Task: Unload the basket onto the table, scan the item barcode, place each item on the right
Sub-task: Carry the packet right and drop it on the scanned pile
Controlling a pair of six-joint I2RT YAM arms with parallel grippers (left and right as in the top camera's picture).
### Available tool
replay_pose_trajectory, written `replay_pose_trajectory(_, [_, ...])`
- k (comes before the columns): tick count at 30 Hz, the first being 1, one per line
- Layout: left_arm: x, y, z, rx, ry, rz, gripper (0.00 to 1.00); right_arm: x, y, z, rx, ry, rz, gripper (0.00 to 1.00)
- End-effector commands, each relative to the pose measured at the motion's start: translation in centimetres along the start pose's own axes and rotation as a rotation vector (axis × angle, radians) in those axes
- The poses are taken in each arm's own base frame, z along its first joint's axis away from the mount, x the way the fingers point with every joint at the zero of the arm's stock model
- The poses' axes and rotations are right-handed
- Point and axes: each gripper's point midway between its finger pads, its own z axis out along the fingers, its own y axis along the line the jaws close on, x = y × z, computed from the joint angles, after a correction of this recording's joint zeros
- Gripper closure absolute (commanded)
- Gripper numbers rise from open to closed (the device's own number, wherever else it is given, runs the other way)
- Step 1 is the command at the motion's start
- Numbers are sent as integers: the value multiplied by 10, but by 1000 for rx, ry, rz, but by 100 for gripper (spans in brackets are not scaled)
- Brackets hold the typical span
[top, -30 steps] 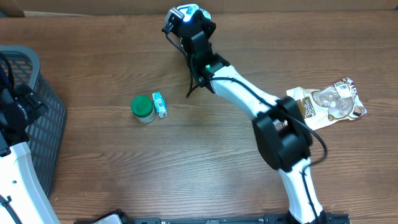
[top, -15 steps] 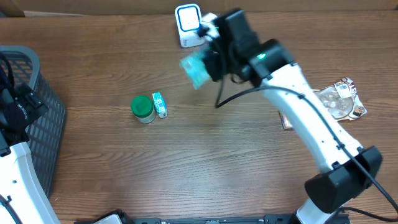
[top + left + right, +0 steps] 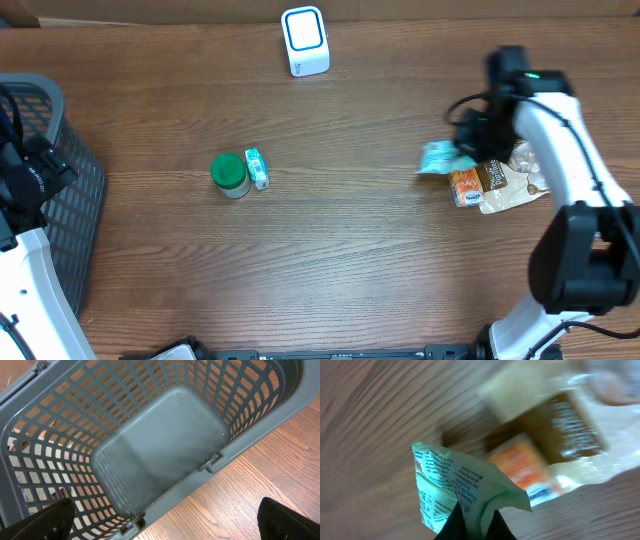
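At frame's right, teal packet (image 3: 437, 158) is pinched by tightly closed R gripper (image 3: 462, 140), near orange box (image 3: 465, 187). L gripper (image 3: 167, 522) is spread wide, empty, over basket (image 3: 160, 450).

Right gripper (image 3: 475, 524) at the bottom edge, dark fingertips (image 3: 452, 522) pinching a crumpled pale green packet (image 3: 452, 487), small print facing us. Everything beyond is motion-blurred: wooden table (image 3: 370, 410), an orange box (image 3: 522, 467) just past the packet, and touching that, a brown-and-clear bag (image 3: 570, 420) running off the upper right.
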Motion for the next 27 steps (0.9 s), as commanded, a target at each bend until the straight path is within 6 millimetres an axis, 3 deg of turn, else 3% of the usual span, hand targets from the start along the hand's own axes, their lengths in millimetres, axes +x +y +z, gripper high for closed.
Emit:
replay_pose_trajectory(1, [-2, 1, -1, 0, -5, 10, 1, -10, -17, -5, -83, 13, 151, 96])
replay_pose_trajectory(9, [-2, 1, -1, 0, -6, 10, 0, -19, -75, -5, 15, 3, 247, 94])
replay_pose_trajectory(11, [-2, 1, -1, 0, -5, 9, 0, -19, -79, -5, 39, -3, 247, 82])
replay_pose_trajectory(15, [-2, 1, -1, 0, -6, 9, 1, -19, -80, -5, 42, -1, 246, 44])
replay_pose_trajectory(18, [-2, 1, -1, 0, -5, 9, 0, -15, -78, -6, 38, 18, 213, 35])
replay_pose_trajectory(20, [-2, 1, -1, 0, -5, 10, 0, -11, -75, -7, 33, 33, 196, 35])
replay_pose_trajectory(23, [-2, 1, -1, 0, -5, 10, 0, -5, -55, -12, -17, 53, 110, 47])
replay_pose_trajectory(27, [-2, 1, -1, 0, -5, 9, 0, 14, 7, -22, -148, 61, -123, 48])
